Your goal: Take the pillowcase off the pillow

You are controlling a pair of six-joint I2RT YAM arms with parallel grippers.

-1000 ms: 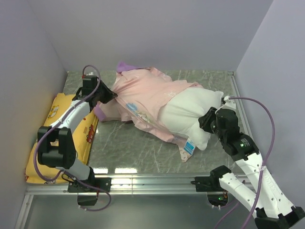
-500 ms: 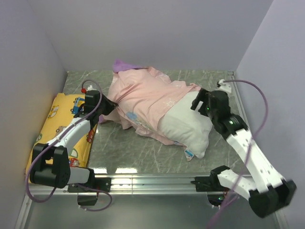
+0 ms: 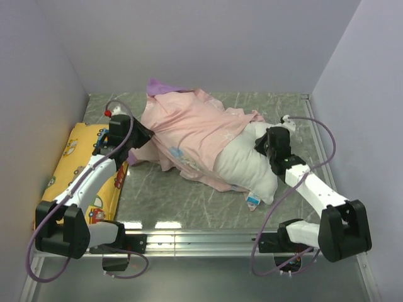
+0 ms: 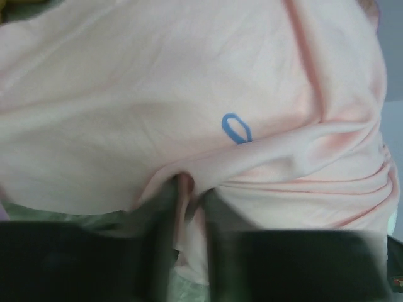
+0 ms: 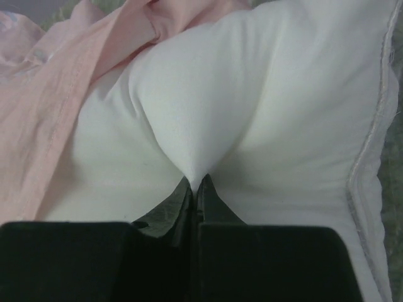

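Observation:
The pillowcase (image 3: 189,129) lies inside out, pale pink, over the left part of the pillow (image 3: 249,165), with a purple corner at the back. The pillow's white right end sticks out, its small blue-white tag (image 3: 254,201) at the near edge. My left gripper (image 3: 140,137) is opening around a fold of the pillowcase (image 4: 189,126) at its left edge. My right gripper (image 3: 263,143) is shut on a pinch of the white pillow fabric (image 5: 208,113) at the pillow's far right side.
A yellow vehicle-print cushion (image 3: 75,182) lies along the left wall beside the left arm. Grey walls close in the marbled table (image 3: 170,189) on three sides. A metal rail (image 3: 201,236) runs along the near edge.
My right arm has swung from the pillow's near right side to its far right side and pinched it there. The pillow has shifted slightly. My left gripper has begun to let go of the pillowcase.

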